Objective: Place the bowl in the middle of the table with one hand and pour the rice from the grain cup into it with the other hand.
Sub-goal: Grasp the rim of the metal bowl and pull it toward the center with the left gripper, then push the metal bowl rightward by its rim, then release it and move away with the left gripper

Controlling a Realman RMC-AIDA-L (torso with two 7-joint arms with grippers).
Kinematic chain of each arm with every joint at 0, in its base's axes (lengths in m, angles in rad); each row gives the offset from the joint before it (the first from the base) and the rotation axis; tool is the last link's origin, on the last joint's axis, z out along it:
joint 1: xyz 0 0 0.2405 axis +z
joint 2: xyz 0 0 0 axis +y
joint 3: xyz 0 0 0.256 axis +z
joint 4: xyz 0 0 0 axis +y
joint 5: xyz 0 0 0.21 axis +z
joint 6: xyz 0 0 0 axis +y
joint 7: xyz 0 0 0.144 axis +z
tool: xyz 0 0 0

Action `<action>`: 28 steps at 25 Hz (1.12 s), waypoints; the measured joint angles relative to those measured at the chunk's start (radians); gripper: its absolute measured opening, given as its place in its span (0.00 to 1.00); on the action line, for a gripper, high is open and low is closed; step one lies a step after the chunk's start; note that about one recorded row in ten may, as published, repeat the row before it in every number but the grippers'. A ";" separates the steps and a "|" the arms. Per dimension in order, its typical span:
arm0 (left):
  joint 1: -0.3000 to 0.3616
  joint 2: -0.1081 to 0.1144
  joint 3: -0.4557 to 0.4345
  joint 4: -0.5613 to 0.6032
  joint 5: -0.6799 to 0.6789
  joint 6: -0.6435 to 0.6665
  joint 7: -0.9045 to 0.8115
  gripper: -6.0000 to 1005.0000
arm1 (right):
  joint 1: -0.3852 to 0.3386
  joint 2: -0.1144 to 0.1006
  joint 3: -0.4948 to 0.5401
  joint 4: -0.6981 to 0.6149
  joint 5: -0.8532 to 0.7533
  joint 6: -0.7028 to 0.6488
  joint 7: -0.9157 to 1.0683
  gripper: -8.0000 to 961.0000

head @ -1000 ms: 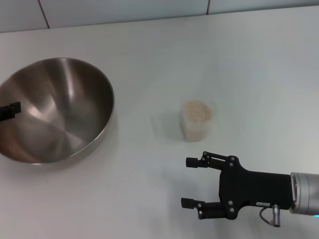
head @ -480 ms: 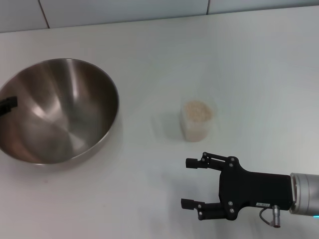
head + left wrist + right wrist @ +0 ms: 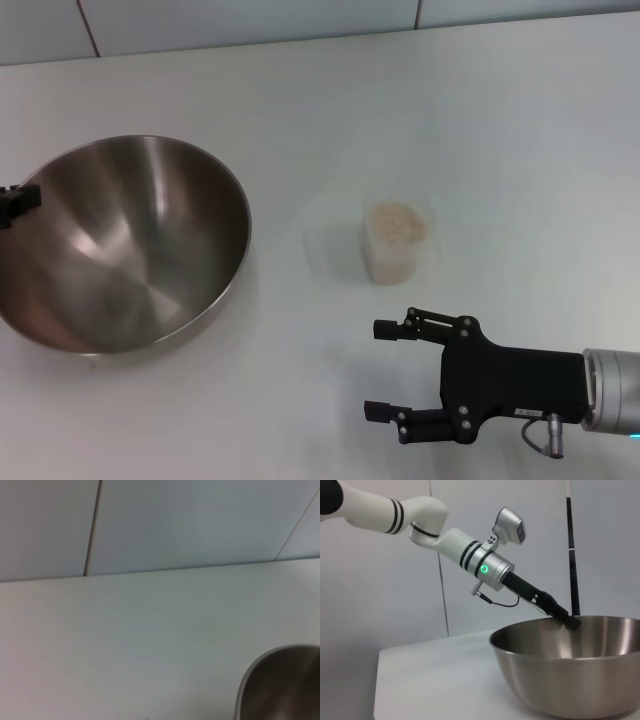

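1. While it grips the thin rim of the large round stainless-steel bowl (image 3: 120, 245), the black two-finger left hand (image 3: 18, 200) shows only as a small dark tip at the left edge of the head view; the right wrist view shows it clamped over the far rim.
2. That shiny bowl sits on the left part of the plain white matte surface (image 3: 330, 110), upright, its brushed inside facing up.
3. Near the middle of the surface, well apart from the bowl, stands the small clear plastic grain cup (image 3: 397, 243), upright.
4. Pale beige rice (image 3: 396, 221) fills the cup close to its rim.
5. Nearer the robot than the cup hangs the black right hand (image 3: 384, 367) on its silver arm, fingers spread wide and holding nothing, pointing towards the robot's left.
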 joint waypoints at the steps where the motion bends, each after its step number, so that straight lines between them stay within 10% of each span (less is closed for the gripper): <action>1: -0.009 0.004 0.000 -0.012 0.006 0.000 -0.007 0.08 | 0.000 -0.001 0.000 0.000 -0.001 0.000 0.000 0.80; 18: -0.189 0.048 -0.028 -0.142 -0.013 0.117 -0.034 0.05 | 0.004 -0.003 0.000 -0.005 -0.011 -0.008 0.002 0.79; 28: -0.255 0.011 0.020 -0.188 -0.006 -0.020 -0.008 0.05 | 0.006 -0.001 0.000 -0.007 -0.011 -0.007 0.003 0.79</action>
